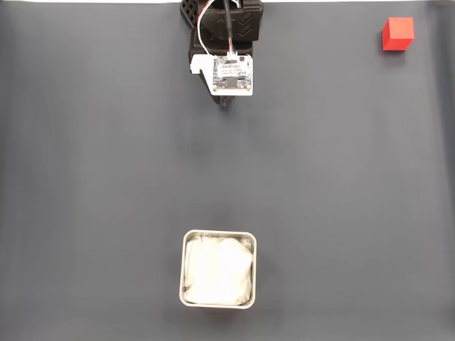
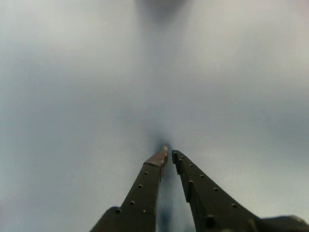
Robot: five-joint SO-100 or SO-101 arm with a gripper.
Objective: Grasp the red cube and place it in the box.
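The red cube (image 1: 397,33) rests on the dark mat at the far top right of the fixed view. The box (image 1: 218,268), a light grey metal tray with white crumpled lining, sits at the bottom centre. My arm hangs at the top centre, its gripper (image 1: 226,104) tucked under a white circuit board, far left of the cube and well above the box in the picture. In the wrist view the gripper (image 2: 169,152) points at bare grey mat, its two dark fingers nearly touching at the tips with nothing between them.
A dark grey mat (image 1: 106,177) covers the whole table. The arm's black base (image 1: 224,18) stands at the top edge, with white and red wires running to the circuit board (image 1: 232,73).
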